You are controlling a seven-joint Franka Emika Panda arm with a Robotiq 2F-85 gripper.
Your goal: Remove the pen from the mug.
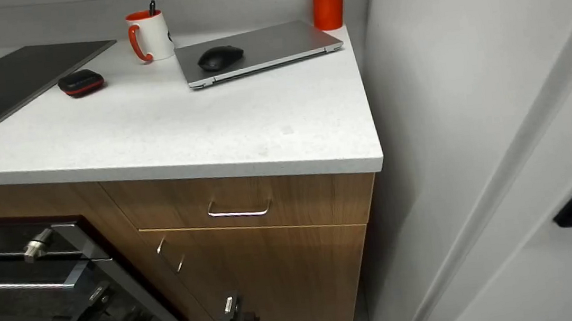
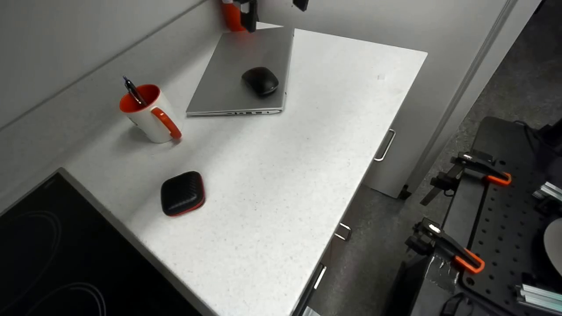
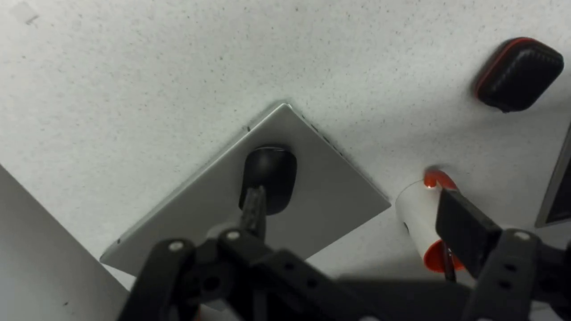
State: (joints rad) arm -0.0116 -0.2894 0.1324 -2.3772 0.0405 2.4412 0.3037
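Right, the slim dark pen (image 2: 134, 91) stands tilted in the small white mug (image 2: 149, 121) with the red-orange inside and handle, its upper end poking out past the rim in both exterior views. My black two-fingered gripper (image 3: 350, 196) has its fingers wide apart and holds nothing; in an exterior view one tip overlaps the far end of the closed silver laptop (image 2: 228, 83), and both are well apart from the mug. In the wrist view one finger hides part of the mug, though I take that as line of sight only.

The pen should be light and stiff, with a smooth barrel that may twist in the pads. I'd take it by the bare length above the rim, close softly across it, and draw it up along its own lean — a sideways drag could catch the rim and tip the mug.

Underneath is a pale speckled countertop (image 2: 285, 188), flat and hard by its look. The laptop lies just beside the mug, a rounded black mouse (image 2: 260, 81) on its lid; a small black case (image 2: 182, 193) with a red seam sits near, a flat black glass cooktop (image 2: 48, 259) beyond it. A tall red canister (image 1: 328, 10) with a white label stands in the back corner, wood-grain cabinet fronts (image 1: 276, 268) run below, and a plain grey panel (image 1: 440, 59) closes off one end.
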